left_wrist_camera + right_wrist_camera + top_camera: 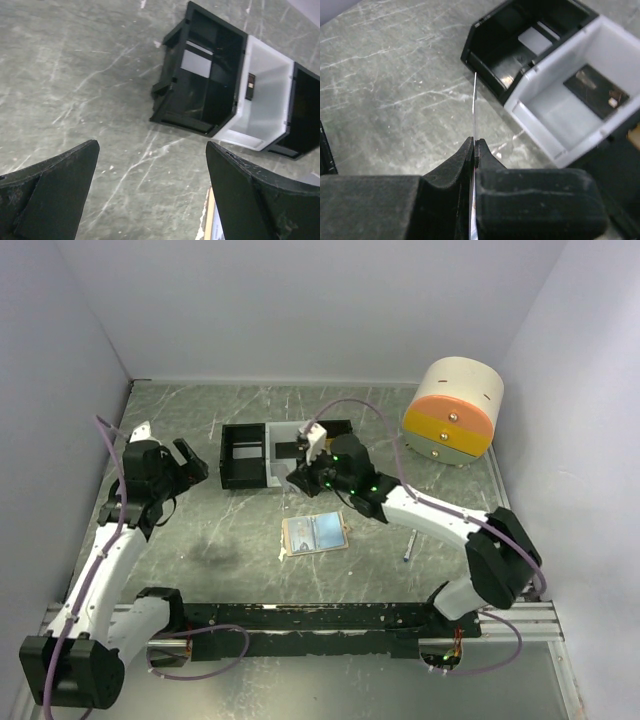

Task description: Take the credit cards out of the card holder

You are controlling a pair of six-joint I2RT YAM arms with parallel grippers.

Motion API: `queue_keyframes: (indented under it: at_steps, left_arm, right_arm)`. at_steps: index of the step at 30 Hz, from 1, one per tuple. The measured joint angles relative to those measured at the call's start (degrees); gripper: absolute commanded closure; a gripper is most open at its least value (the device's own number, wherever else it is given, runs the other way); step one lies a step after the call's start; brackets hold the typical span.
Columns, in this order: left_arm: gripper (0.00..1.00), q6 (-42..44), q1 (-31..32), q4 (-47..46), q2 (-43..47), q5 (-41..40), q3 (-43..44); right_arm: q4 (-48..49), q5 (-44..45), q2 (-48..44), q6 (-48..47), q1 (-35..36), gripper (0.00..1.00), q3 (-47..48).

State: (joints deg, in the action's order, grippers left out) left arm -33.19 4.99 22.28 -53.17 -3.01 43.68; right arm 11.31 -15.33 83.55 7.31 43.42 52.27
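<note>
Right end effector [474,146] pinching likely card [475,102] edge-on, left end effector [151,152] splayed, empty

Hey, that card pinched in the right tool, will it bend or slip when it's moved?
Probably stiff: the card juts straight from the shut right tool without sagging. Seen edge-on it is very thin, so likely light. Only one end is pinched, so it might pivot or slide if bumped.

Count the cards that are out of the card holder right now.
3. One thin card held edge-on in the shut right gripper; a pale card in the black compartment; a dark card in the white compartment. The open card holder may hide more.
</note>
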Motion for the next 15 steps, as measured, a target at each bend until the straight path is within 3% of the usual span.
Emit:
queue_keyframes:
  at_steps: [15]
  left_arm:
    - [0.00, 5.9, -0.8, 8.5, 12.9, -11.1, 0.0]
  right_arm:
    - [-8.8, 2.3, 23.8, -12.2, 4.3, 1.00, 30.4]
